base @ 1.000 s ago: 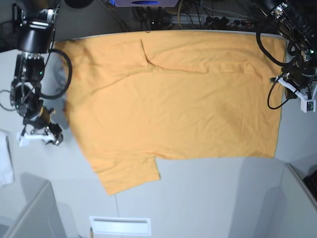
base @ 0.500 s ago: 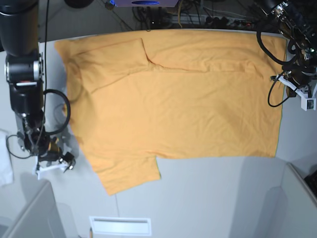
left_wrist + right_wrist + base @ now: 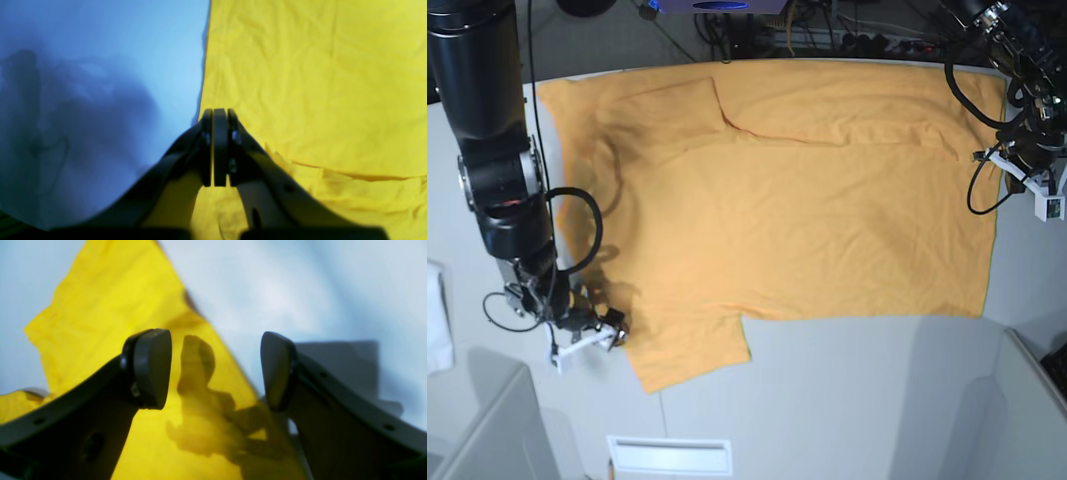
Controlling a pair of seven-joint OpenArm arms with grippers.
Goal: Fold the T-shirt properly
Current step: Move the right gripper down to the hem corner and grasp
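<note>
The table (image 3: 847, 400) carries the T-shirt (image 3: 777, 210), spread flat over its far half, one sleeve (image 3: 689, 352) reaching toward the near left; a white cloth (image 3: 437, 330) lies at the left edge; the right pincer (image 3: 215, 370) hangs over that sleeve's edge, jaws wide apart and holding nothing; the left pincer (image 3: 220, 146), at the shirt's right edge, has its jaws pressed together.

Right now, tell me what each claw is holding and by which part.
Nothing is held. The right claw hangs open above the T-shirt's sleeve edge; the left claw is shut with no fabric between its fingers.
</note>
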